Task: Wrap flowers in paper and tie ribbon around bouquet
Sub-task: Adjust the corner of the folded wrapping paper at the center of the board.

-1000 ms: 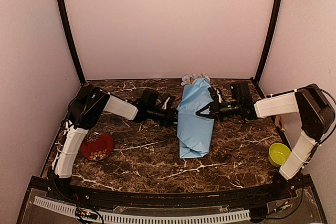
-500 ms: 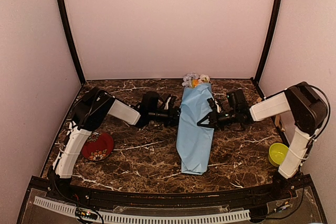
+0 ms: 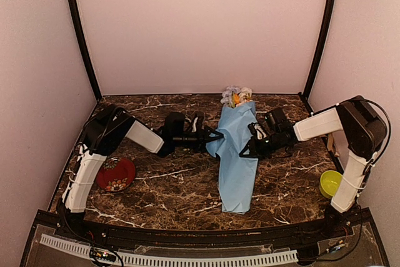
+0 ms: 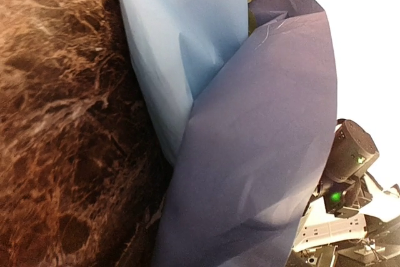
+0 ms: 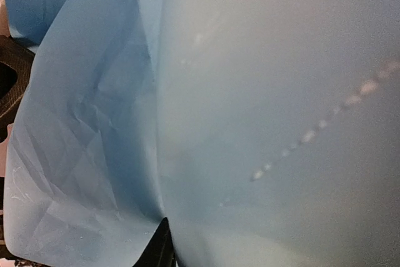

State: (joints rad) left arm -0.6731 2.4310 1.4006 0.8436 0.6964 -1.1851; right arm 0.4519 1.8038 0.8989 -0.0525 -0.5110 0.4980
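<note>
The bouquet (image 3: 237, 161) lay on the worktop (image 3: 162, 186), about midway between its left and right edges and a little slanted. The flowers (image 3: 235, 96) poked out of the wide end close to the far edge, and the narrow tail pointed to the near edge. The paper (image 3: 234, 186) was rolled around the stems, light blue outward.

My left gripper (image 3: 212, 136) was at the bouquet's left side, up against a corner of paper that stuck out there. My right gripper (image 3: 245, 148) was at its right side, roughly opposite.

From my left wrist I saw the light-blue face next to the marble, with the navy face folded over it and filling most of the view. I could not tell whether that gripper was clamped on the paper or loose.

From my right wrist the creased blue paper filled the view, with one dark fingertip (image 5: 161, 248) at the bottom against it. Whether that gripper pinched the paper I could not tell either.

A red dish (image 3: 115, 174) sat near the left edge and a yellow-green bowl (image 3: 331, 183) near the right edge, both well apart from the bouquet.
</note>
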